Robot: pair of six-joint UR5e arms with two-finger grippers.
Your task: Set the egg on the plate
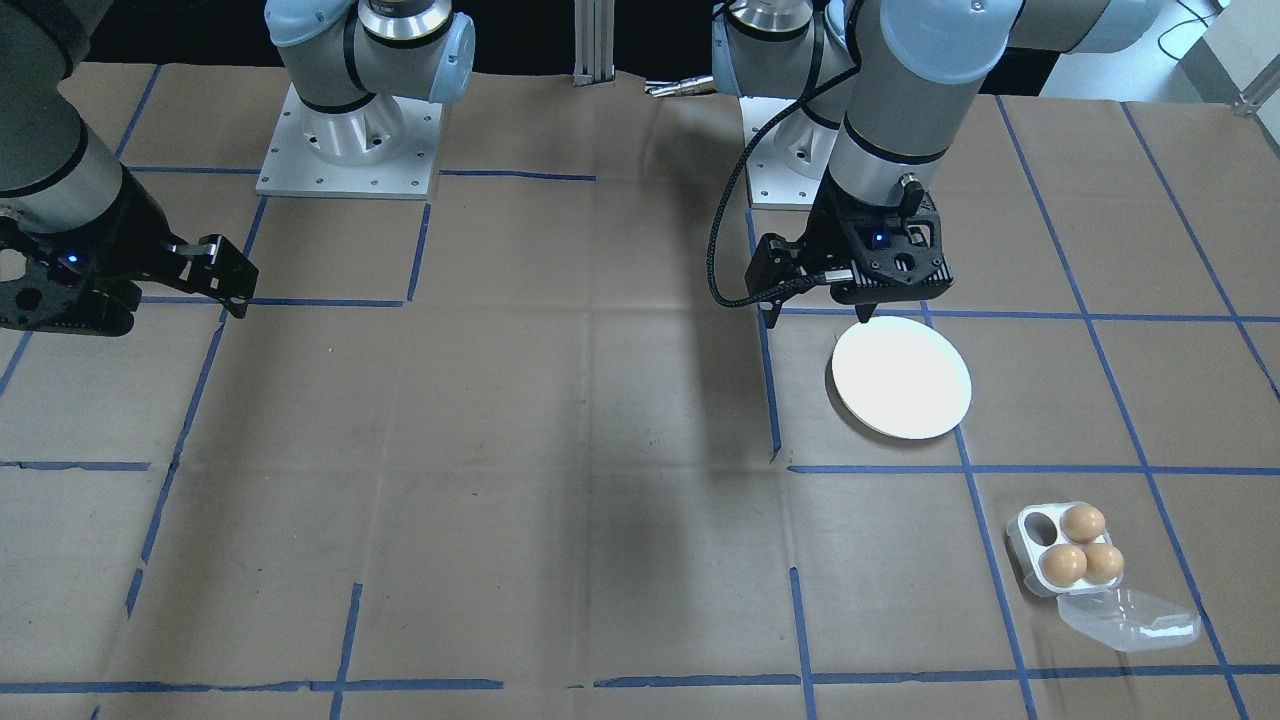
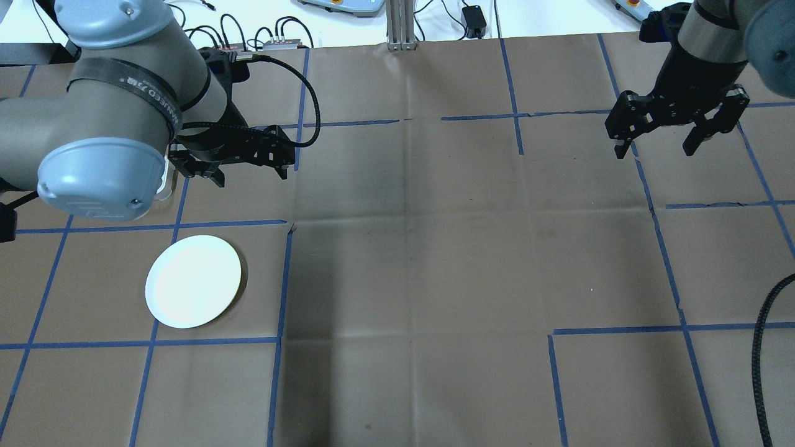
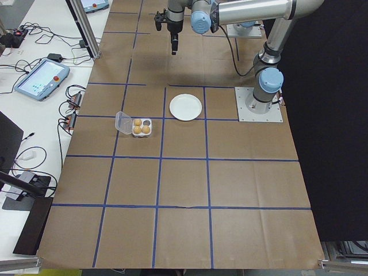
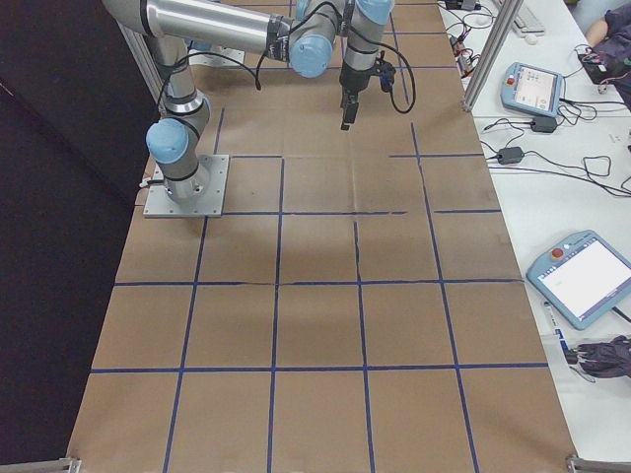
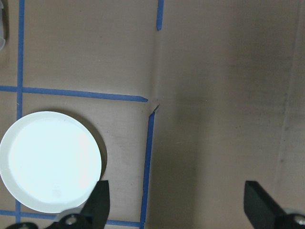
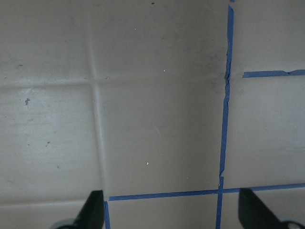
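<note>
Resting on counter [image 1: 560,450]: one white plate [image 1: 901,378], bare; one clear four-cup carton [image 1: 1066,550] nearby, lid open, holding three brown eggs [image 1: 1083,523], one cup vacant. Left claw [image 2: 248,169] spread above counter beside plate, gripping nothing. Right claw [image 2: 659,146] spread, well apart.

Round flat white plate [image 1: 902,378] lies on the desk [image 1: 560,450]; the clear plastic egg carton [image 1: 1066,550], holding three brown eggs [image 1: 1083,522], sits near it.
</note>
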